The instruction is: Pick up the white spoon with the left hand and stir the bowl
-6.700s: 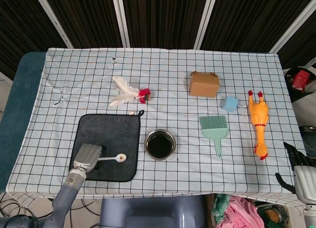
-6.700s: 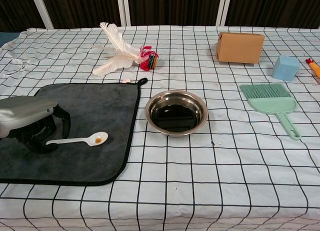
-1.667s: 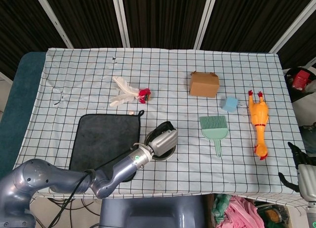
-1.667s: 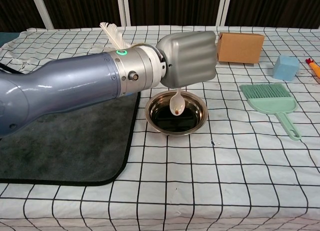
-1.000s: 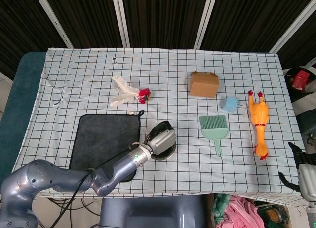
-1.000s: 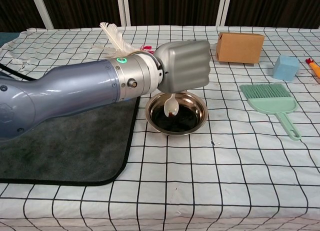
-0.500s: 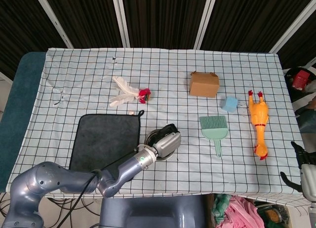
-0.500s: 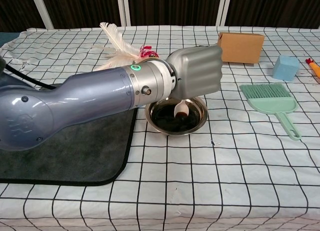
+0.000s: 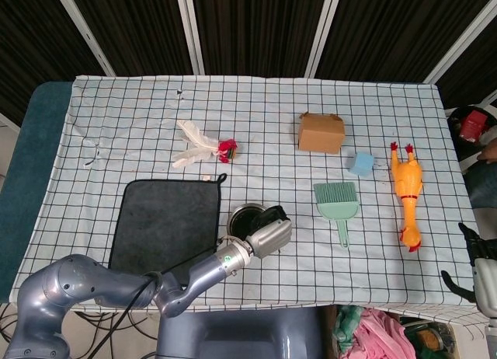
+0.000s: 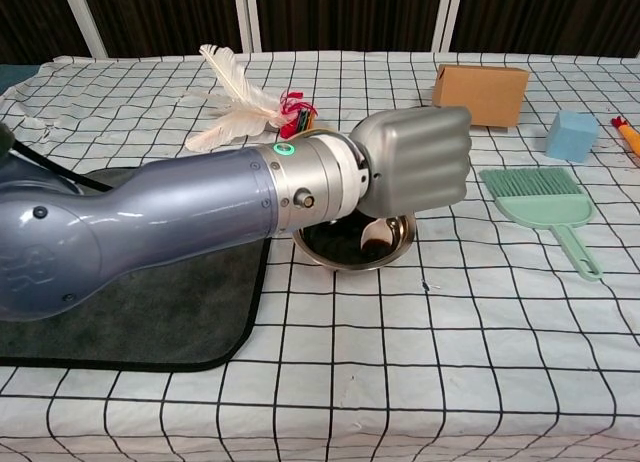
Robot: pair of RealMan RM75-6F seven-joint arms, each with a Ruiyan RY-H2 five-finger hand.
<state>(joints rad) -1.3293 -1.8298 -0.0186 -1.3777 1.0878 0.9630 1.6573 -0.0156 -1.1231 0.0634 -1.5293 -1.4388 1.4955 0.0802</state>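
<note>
My left hand (image 10: 415, 169) hangs over the steel bowl (image 10: 398, 246) and grips the white spoon (image 10: 377, 233), whose scoop dips into the dark liquid near the bowl's right side. In the head view the same left hand (image 9: 269, 234) covers the bowl's near right rim, and the bowl (image 9: 242, 214) shows behind it. Most of the spoon's handle is hidden inside the fist. My right hand (image 9: 480, 267) sits at the far right edge, off the table, fingers apart and holding nothing.
A dark grey mat (image 9: 167, 219) lies left of the bowl. A green dustpan brush (image 9: 337, 203), blue cube (image 9: 361, 164), cardboard box (image 9: 321, 133) and rubber chicken (image 9: 406, 189) are to the right. A white feather toy (image 9: 203, 145) lies behind the mat.
The left hand lifted the spoon off the mat and carried it to the bowl. Over the last second it swept the spoon from the bowl's middle to its right, nearer me.
</note>
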